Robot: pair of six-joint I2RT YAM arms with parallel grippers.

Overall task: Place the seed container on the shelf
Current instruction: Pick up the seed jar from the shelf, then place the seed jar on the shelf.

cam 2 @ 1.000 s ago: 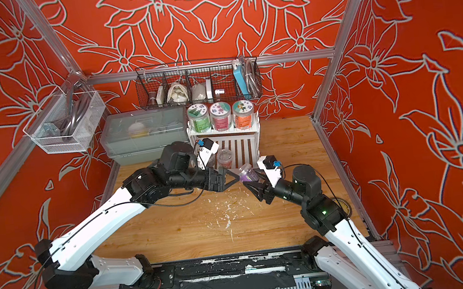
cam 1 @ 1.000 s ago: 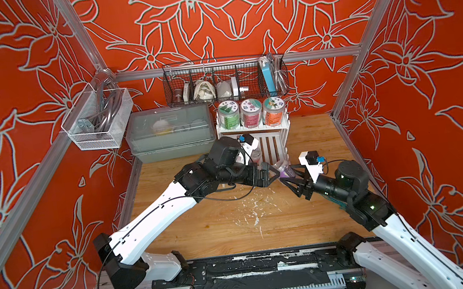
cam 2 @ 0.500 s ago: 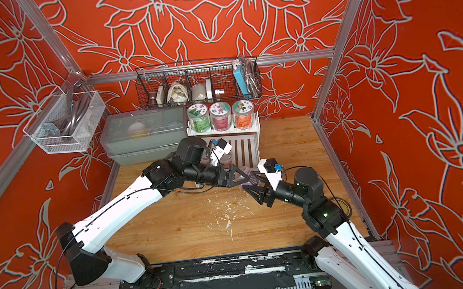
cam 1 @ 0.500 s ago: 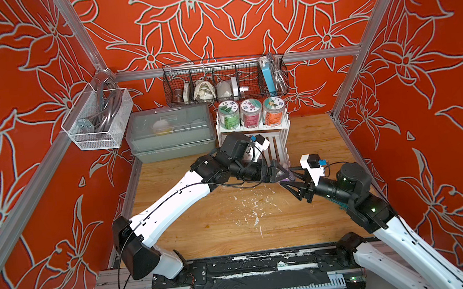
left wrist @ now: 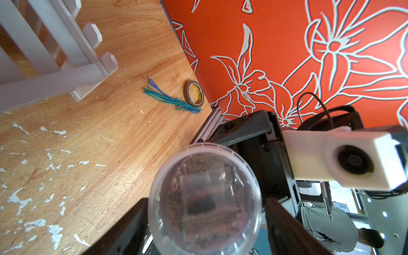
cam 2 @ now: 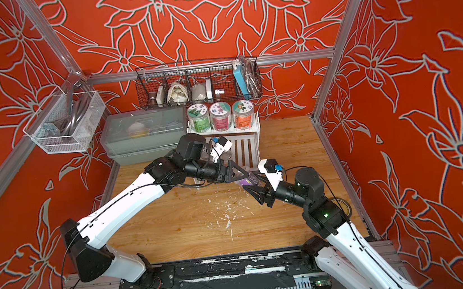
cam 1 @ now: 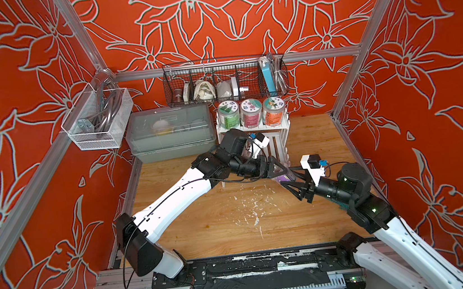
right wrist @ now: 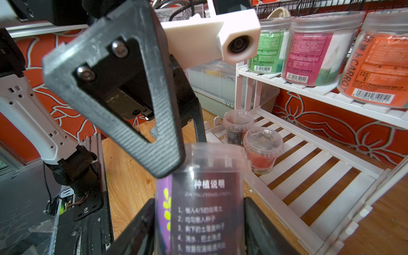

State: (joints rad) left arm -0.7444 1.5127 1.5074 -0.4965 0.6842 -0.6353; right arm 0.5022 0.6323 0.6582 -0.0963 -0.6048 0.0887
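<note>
The seed container (cam 1: 286,178) (cam 2: 248,181) is a clear tub with a purple label, held off the table just in front of the shelf (cam 1: 279,146) (cam 2: 246,146). My right gripper (cam 1: 290,182) (right wrist: 198,220) is shut on its labelled body (right wrist: 198,198). My left gripper (cam 1: 281,172) (left wrist: 205,220) is open, one finger on each side of the tub's clear end (left wrist: 205,194), with a gap at one side. The white stepped shelf (right wrist: 309,154) carries three big jars (cam 1: 250,114) on its upper tier and two small tubs (right wrist: 262,145) on the lower one.
A grey lidded box (cam 1: 169,134) stands left of the shelf. Above hang a black wire basket (cam 1: 225,81) and a white mesh basket (cam 1: 96,121). A tape roll (left wrist: 194,92) and blue-green cord (left wrist: 170,99) lie by the right wall. Paint flecks mark the wooden table (cam 1: 233,224).
My left arm has swung right until its jaws straddle the tub's end, and they have narrowed a little. The right gripper has kept the tub almost still.
</note>
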